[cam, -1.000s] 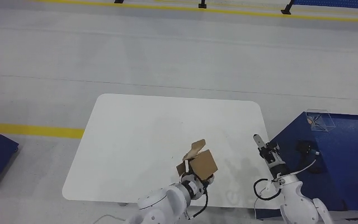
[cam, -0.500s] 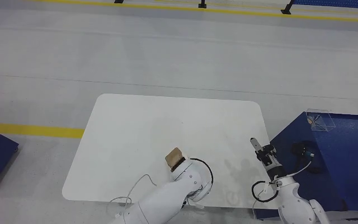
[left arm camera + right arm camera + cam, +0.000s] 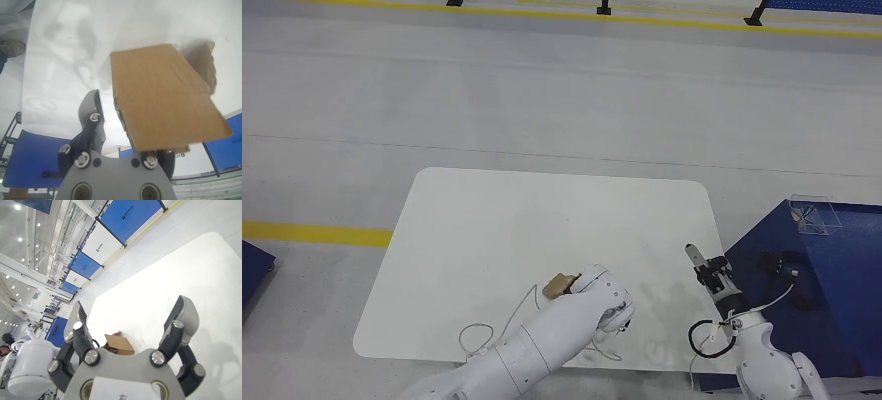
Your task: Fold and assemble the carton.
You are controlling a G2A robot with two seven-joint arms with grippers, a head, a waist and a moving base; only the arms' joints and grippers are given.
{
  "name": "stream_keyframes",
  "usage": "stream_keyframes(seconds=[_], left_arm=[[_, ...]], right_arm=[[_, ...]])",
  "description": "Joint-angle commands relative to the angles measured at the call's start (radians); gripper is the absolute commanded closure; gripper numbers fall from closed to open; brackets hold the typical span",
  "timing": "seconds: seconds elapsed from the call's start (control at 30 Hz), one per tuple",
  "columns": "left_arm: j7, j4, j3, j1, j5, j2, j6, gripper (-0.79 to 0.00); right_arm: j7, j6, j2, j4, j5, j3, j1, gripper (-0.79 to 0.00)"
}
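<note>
The brown carton (image 3: pixel 160 94) lies low over the white table (image 3: pixel 492 220) near its front edge, partly folded, with a flap sticking out at its far end. The left arm covers most of the carton (image 3: pixel 560 285) from above. My left gripper (image 3: pixel 108 106) is right against it, and a carton panel covers one side of that gripper. From the right wrist view the carton (image 3: pixel 119 344) sits on the table beside the left arm's end. My right gripper (image 3: pixel 132 311) is open and holds nothing; the right gripper (image 3: pixel 694 252) hovers near the table's right edge.
A blue stand (image 3: pixel 832 290) is just off the table's right side, with a small clear box (image 3: pixel 814 213) on it. A thin cable (image 3: pixel 477 335) loops near the table's front edge. The back and left of the table are bare.
The left arm swung the carton from raised above its wrist down to the table and stretched farther over it. The right gripper drifted slightly left.
</note>
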Motion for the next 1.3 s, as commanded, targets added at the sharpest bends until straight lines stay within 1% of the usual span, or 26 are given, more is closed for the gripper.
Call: stream_keyframes(seconds=[0.0,0.07,0.13,0.17,0.23,0.3,0.37,0.4,0.47,0.5,0.53,0.97,1.0,1.03,1.07,1.1,1.13,1.17,1.2,1.23,1.27], left_arm=[[0.024,-0.131,0.012,0.024,0.115,0.016,0.033,-0.785],[0.046,-0.285,-0.003,0.071,0.226,0.048,0.08,-0.785],[0.049,-0.472,-0.029,0.139,0.363,0.094,0.172,-0.785],[0.019,-0.564,-0.04,0.178,0.426,0.12,0.261,-0.785],[-0.083,-0.715,-0.093,0.267,0.529,0.174,0.434,-0.785],[-0.228,-0.826,-0.161,0.351,0.655,0.229,0.603,-0.785],[-0.409,-0.868,-0.248,0.453,0.745,0.28,0.709,-0.785],[-0.495,-0.877,-0.288,0.488,0.816,0.304,0.761,-0.785],[-0.68,-0.857,-0.365,0.564,0.915,0.344,0.802,-0.785],[-0.766,-0.839,-0.398,0.589,0.973,0.362,0.819,-0.785],[-0.797,-0.838,-0.406,0.594,0.996,0.368,0.822,-0.785],[-0.797,-0.838,-0.406,0.594,0.996,0.368,0.822,-0.785],[-0.794,-0.835,-0.404,0.594,1.008,0.369,0.829,-0.785],[-0.78,-0.835,-0.392,0.588,1.051,0.371,0.858,-0.785],[-0.742,-0.848,-0.362,0.575,1.135,0.374,0.918,-0.785],[-0.69,-0.887,-0.318,0.57,1.244,0.379,0.992,-0.785],[-0.66,-0.919,-0.276,0.581,1.326,0.384,1.045,-0.785],[-0.639,-0.918,-0.242,0.597,1.387,0.392,1.045,-0.785],[-0.625,-0.925,-0.229,0.613,1.423,0.399,1.045,-0.785],[-0.632,-0.926,-0.209,0.628,1.447,0.408,1.045,-0.785],[-0.647,-0.924,-0.193,0.636,1.469,0.418,1.045,-0.785]], right_arm=[[0.006,0.011,-0.001,-0.01,-0.003,0.0,0.003,-0.785],[0.01,0.022,-0.002,-0.023,-0.009,0.002,0.002,-0.785],[0.015,0.031,-0.002,-0.036,-0.013,0.004,0.003,-0.785],[0.017,0.037,-0.003,-0.042,-0.017,0.004,0.003,-0.785],[0.022,0.049,-0.004,-0.053,-0.031,-0.001,0.006,-0.785],[0.028,0.064,-0.004,-0.06,-0.047,-0.009,0.009,-0.785],[0.031,0.085,-0.006,-0.066,-0.064,-0.019,0.014,-0.785],[0.031,0.099,-0.007,-0.069,-0.068,-0.025,0.018,-0.785],[0.053,0.13,-0.008,-0.08,-0.082,-0.042,0.026,-0.785],[0.055,0.143,-0.009,-0.085,-0.08,-0.046,0.029,-0.785],[0.055,0.143,-0.009,-0.085,-0.08,-0.046,0.029,-0.785],[0.055,0.143,-0.009,-0.085,-0.08,-0.046,0.029,-0.785],[0.072,0.136,-0.009,-0.081,-0.069,-0.052,0.029,-0.785],[0.112,0.117,-0.008,-0.077,-0.046,-0.058,0.036,-0.785],[0.16,0.092,-0.005,-0.071,-0.047,-0.055,0.052,-0.785],[0.189,0.09,-0.002,-0.075,-0.095,-0.058,0.066,-0.785],[0.2,0.093,0.0,-0.087,-0.149,-0.071,0.076,-0.785],[0.196,0.104,0.001,-0.096,-0.221,-0.09,0.085,-0.785],[0.188,0.126,0.001,-0.101,-0.308,-0.117,0.094,-0.785],[0.195,0.147,0.001,-0.1,-0.4,-0.157,0.105,-0.785],[0.213,0.163,0.0,-0.092,-0.459,-0.198,0.121,-0.785]])
